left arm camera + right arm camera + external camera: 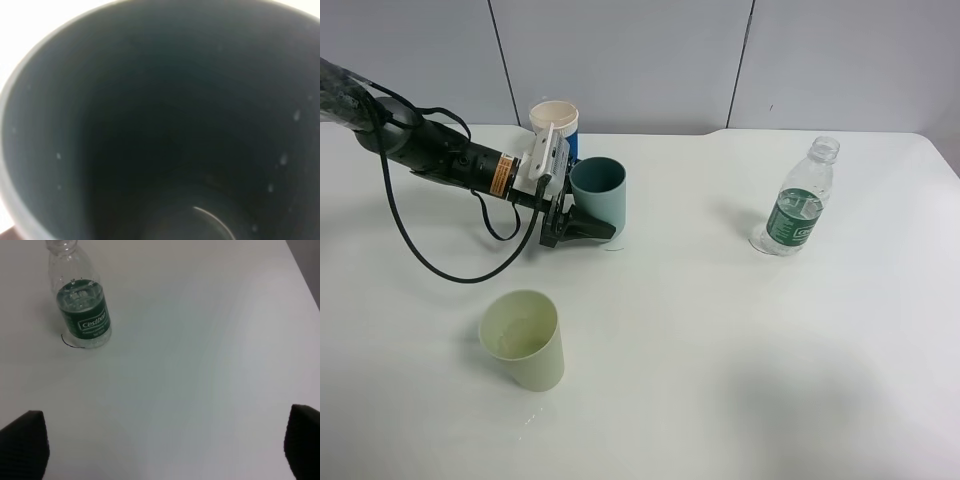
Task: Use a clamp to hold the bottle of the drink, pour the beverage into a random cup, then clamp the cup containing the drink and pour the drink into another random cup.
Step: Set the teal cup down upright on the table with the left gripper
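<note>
White table [720, 330], grey panel wall [620, 60], left jaws shut, right jaws wide apart.

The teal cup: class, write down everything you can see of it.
The teal cup is a plain, handleless tumbler that looks like plastic, darker inside. It stands upright on the white table, right in front of a blue-sleeved white cup. The left gripper is shut at its base on the near-left side. The left wrist view looks down inside: scattered droplets on the wall, little or no liquid visible.
</note>
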### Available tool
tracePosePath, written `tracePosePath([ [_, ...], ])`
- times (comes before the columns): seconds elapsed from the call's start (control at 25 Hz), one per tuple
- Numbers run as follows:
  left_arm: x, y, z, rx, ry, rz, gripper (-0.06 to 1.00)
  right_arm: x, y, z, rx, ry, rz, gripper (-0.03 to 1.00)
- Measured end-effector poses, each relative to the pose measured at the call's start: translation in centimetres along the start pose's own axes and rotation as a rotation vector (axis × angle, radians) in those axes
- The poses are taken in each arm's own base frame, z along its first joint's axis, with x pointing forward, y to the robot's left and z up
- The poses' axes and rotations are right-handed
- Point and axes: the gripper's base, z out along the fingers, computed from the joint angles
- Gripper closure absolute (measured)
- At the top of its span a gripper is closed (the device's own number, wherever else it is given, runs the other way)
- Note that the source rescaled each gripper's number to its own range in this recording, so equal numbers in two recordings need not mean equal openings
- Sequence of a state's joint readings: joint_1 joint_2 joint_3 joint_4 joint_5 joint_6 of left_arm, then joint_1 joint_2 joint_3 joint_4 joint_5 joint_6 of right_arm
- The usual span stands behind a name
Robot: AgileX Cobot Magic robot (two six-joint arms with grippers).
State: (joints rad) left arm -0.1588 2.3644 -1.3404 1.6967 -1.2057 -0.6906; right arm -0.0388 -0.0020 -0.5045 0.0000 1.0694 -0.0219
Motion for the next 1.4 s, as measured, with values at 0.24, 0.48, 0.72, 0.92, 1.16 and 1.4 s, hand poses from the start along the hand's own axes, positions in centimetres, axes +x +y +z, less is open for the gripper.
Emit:
tracePosePath([
  [0.24,-0.4,-0.4,1.1,0.025,-0.002,0.004,0.93,0.0,0.0,0.0,0.0,0.0,0.0,0.02],
  [0.48,-0.4,-0.4,1.4,0.017,0.002,0.002,0.93,0.0,0.0,0.0,0.0,0.0,0.0,0.02],
  [0.72,0.4,-0.1,1.9,-0.019,-0.027,-0.046,0.93,0.0,0.0,0.0,0.0,0.0,0.0,0.02],
  [0.92,0.4,0.0,1.9,-0.028,-0.03,-0.049,0.93,0.0,0.0,0.0,0.0,0.0,0.0,0.02],
  [1.16,0.4,0.0,1.9,-0.026,-0.029,-0.048,0.93,0.0,0.0,0.0,0.0,0.0,0.0,0.02],
  [1.4,0.4,0.0,1.9,-0.031,-0.033,-0.051,0.31,0.0,0.0,0.0,0.0,0.0,0.0,0.02],
])
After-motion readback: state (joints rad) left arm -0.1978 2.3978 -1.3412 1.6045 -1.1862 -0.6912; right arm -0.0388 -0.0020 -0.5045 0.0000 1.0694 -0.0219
